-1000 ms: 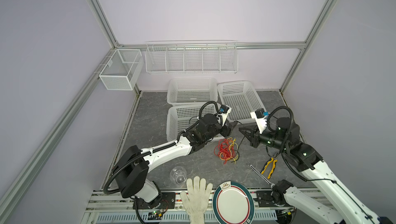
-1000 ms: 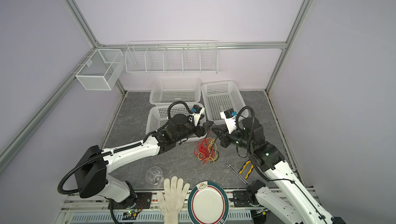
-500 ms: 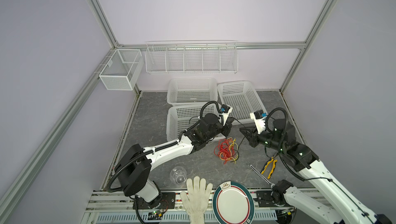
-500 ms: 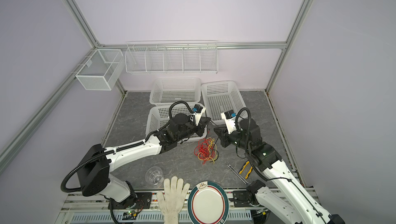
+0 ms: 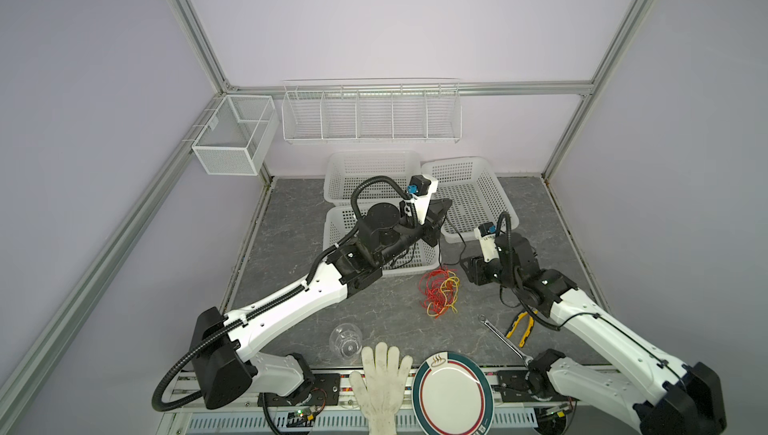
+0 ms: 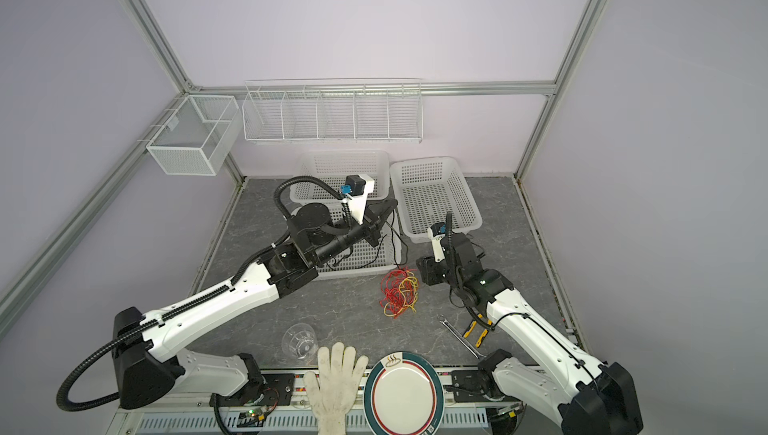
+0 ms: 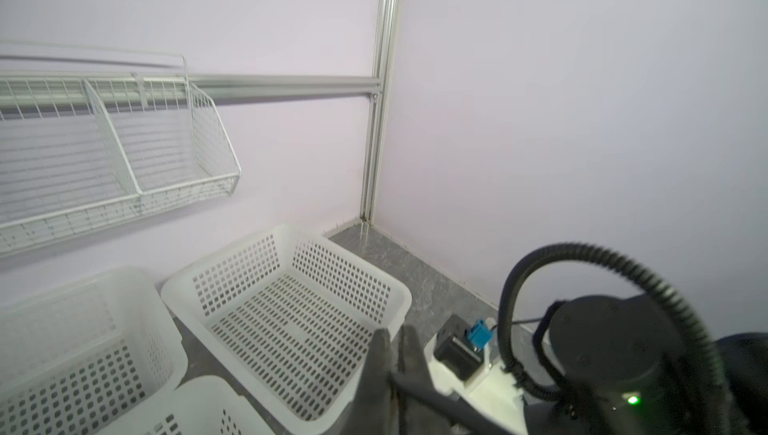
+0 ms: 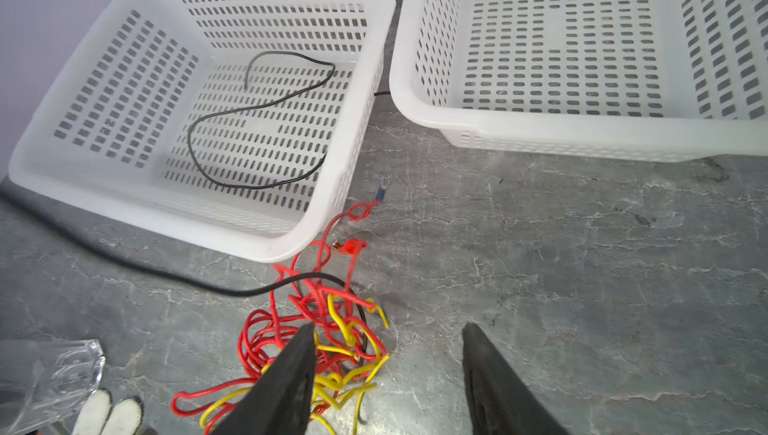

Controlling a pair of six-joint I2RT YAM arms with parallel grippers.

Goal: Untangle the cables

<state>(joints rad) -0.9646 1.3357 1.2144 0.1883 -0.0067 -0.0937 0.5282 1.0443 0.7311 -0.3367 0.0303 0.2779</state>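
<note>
text: none legible | sign: steam-swirl emblem | on: plate rim, both top views

In the left wrist view the left jaws are blurred and cut by the frame edge, pinching a smeared dark strand, the black cable. One right jaw covers part of the red and yellow cables, and both run out of frame. In both top views the black cable is too thin for us to follow, the right arm hides part of the pliers, and the edge cuts the plate and glove.
</note>
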